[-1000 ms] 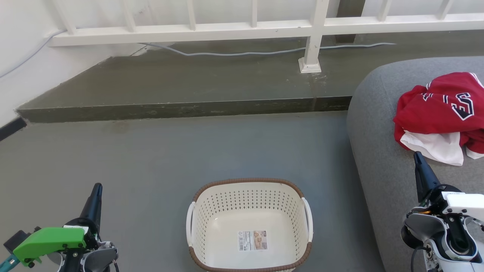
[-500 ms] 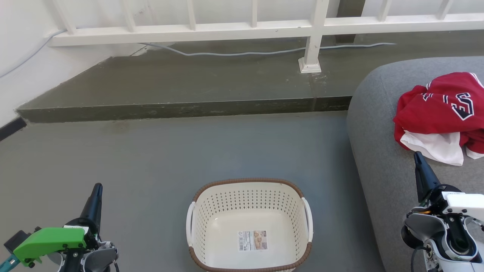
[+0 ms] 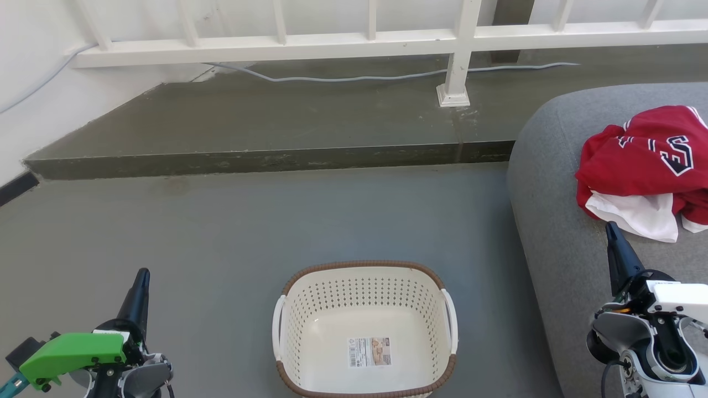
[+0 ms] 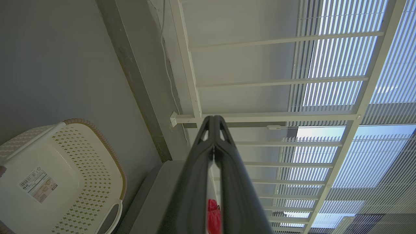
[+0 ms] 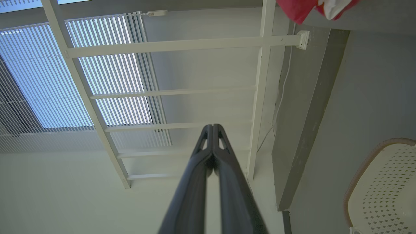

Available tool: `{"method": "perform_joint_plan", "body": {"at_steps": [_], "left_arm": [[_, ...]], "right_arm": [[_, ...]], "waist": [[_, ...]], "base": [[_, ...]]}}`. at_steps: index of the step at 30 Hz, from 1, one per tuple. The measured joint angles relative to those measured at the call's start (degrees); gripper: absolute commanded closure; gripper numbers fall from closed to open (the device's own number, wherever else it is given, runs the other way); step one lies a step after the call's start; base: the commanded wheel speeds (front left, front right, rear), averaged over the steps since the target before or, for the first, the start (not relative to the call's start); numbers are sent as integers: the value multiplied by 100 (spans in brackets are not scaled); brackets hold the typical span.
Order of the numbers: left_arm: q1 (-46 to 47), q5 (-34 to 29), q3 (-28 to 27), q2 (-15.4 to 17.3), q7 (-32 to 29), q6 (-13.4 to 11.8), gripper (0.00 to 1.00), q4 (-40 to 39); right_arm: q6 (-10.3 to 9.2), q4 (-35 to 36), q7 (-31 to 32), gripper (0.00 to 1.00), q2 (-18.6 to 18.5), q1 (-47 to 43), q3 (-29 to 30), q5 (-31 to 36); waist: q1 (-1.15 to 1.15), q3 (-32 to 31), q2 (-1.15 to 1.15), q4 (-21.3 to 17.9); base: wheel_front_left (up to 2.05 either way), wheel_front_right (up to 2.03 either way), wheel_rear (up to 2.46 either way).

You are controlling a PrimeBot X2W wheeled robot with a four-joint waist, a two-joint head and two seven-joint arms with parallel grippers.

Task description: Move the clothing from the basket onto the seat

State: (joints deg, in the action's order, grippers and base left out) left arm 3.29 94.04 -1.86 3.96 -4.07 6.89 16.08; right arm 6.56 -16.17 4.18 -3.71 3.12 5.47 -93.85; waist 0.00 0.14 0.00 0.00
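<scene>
The red clothing with white trim and dark white-outlined characters lies bunched on the grey seat at the right. On the floor at bottom centre stands the cream basket, holding nothing but a label on its bottom. My left gripper is shut at the lower left, well left of the basket. My right gripper is shut over the seat, just below the clothing's white edge, with nothing in it. In the left wrist view the basket and a bit of red clothing show beside my shut fingers.
A raised concrete step crosses the floor behind the basket. A white railing with a post foot stands on it, and a grey cable runs along its base. A white wall closes the left side.
</scene>
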Motion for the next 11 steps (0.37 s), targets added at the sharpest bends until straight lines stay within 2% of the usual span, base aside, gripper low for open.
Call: {"method": "perform_joint_plan", "body": {"at_steps": [11], "left_arm": [[0, 0, -5, -2, 0, 0, 100, -1]], "right_arm": [[0, 2, 42, 100, 1, 1, 3, 1]], "waist": [[0, 1, 0, 0]], "base": [[0, 0, 0]]}}
